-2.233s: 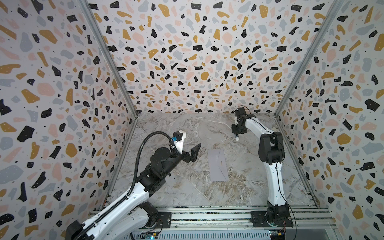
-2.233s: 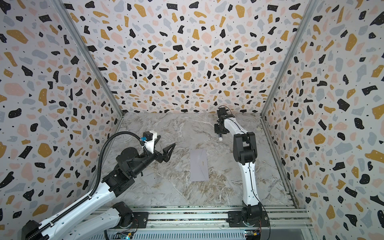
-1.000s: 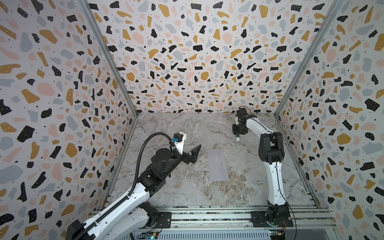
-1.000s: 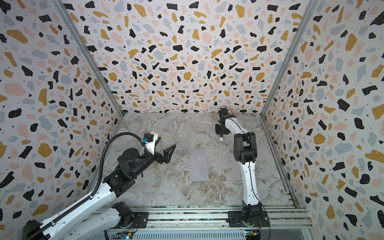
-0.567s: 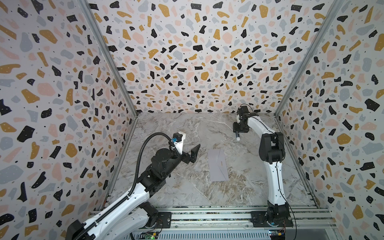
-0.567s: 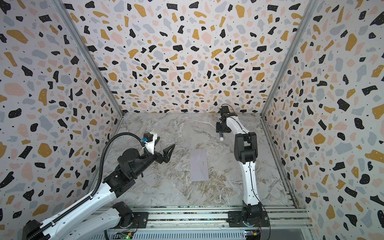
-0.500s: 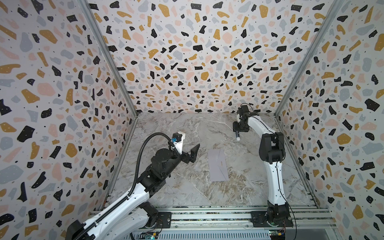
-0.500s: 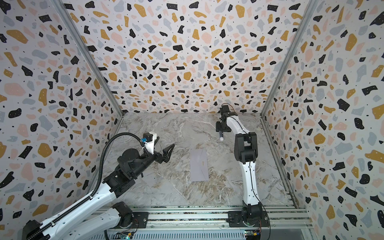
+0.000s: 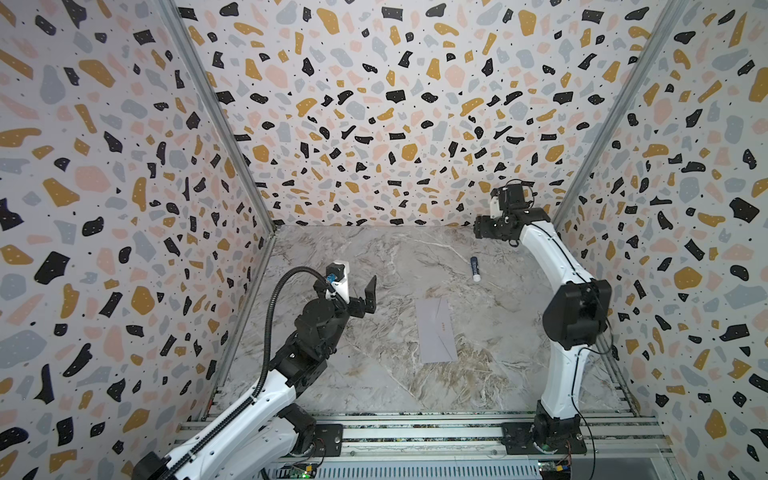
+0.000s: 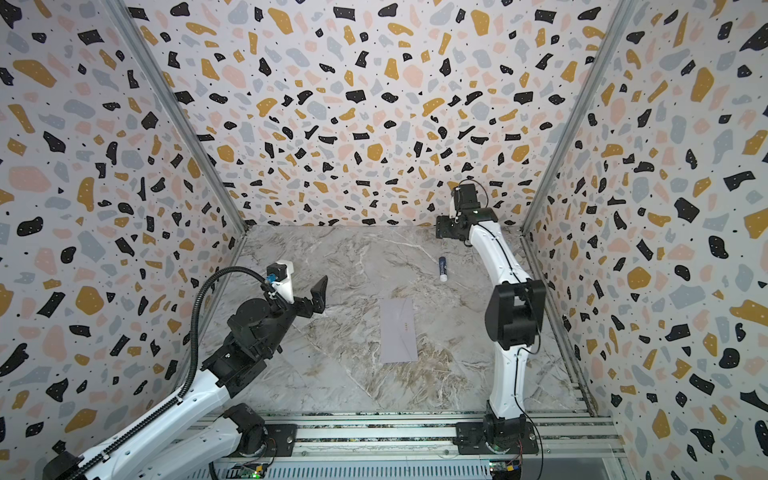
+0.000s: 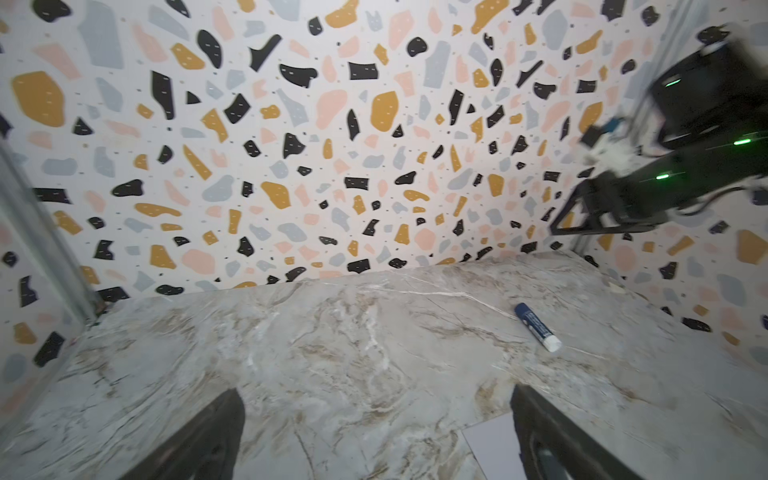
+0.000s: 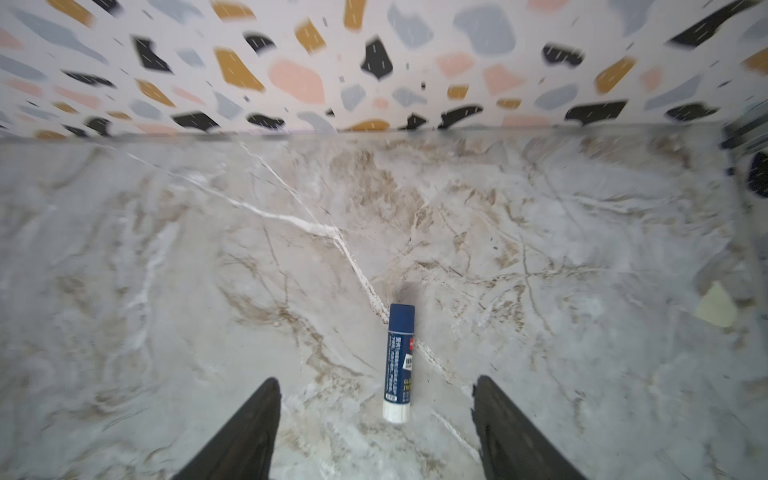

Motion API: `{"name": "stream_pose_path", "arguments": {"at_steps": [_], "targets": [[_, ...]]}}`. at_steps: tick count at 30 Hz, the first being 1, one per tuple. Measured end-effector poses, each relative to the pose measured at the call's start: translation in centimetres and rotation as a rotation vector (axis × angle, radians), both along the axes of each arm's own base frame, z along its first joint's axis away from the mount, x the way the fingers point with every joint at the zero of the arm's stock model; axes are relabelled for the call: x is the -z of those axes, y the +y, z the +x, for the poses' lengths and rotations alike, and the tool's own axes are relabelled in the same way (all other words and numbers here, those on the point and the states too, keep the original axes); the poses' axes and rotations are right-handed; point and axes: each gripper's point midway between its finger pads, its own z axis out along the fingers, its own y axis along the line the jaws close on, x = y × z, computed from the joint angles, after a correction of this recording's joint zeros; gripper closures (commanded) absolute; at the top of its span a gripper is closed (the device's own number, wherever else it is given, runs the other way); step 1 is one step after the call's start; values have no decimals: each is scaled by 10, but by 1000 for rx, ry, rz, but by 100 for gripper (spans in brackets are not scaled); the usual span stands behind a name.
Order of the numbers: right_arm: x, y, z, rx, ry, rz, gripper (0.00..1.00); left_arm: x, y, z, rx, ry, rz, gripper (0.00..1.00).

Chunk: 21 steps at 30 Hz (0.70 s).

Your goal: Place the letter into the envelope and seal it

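Item: my left gripper (image 11: 374,390), fingers spread wide, empty, raised.
Item: my right gripper (image 12: 376,379), fingers apart, empty, hanging above the glue stick (image 12: 400,361), which lies on the table (image 9: 374,386).
Item: the envelope (image 9: 436,330), flat at mid-table, well apart from both grippers.

The envelope (image 9: 436,330) lies flat on the marble table (image 9: 374,386), its long edges running roughly twelve to six, diagonal seams facing up; a blue glue stick (image 9: 475,269) lies apart from it at about one o'clock, white end toward six; the left gripper (image 9: 359,297) hangs above the table at nine o'clock from the envelope, one dark finger (image 9: 371,289) raised; the right gripper (image 9: 481,232) hovers at twelve o'clock from the glue stick, near the terrazzo back wall (image 9: 395,124)
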Motion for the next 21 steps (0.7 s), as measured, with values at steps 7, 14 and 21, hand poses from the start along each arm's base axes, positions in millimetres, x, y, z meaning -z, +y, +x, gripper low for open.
{"name": "stream_pose_path", "arguments": {"at_steps": [7, 14, 21], "targets": [[-83, -18, -99, -16, -414, 61, 8, 18, 52, 14, -190, -17, 35, 0], [-8, -38, -153, 12, -540, 13, 1, 63, 117, 19, -403, -11, 26, 0], [89, -81, -167, 196, -454, -117, 1, 109, 158, 21, -578, 41, 23, 0]]}}
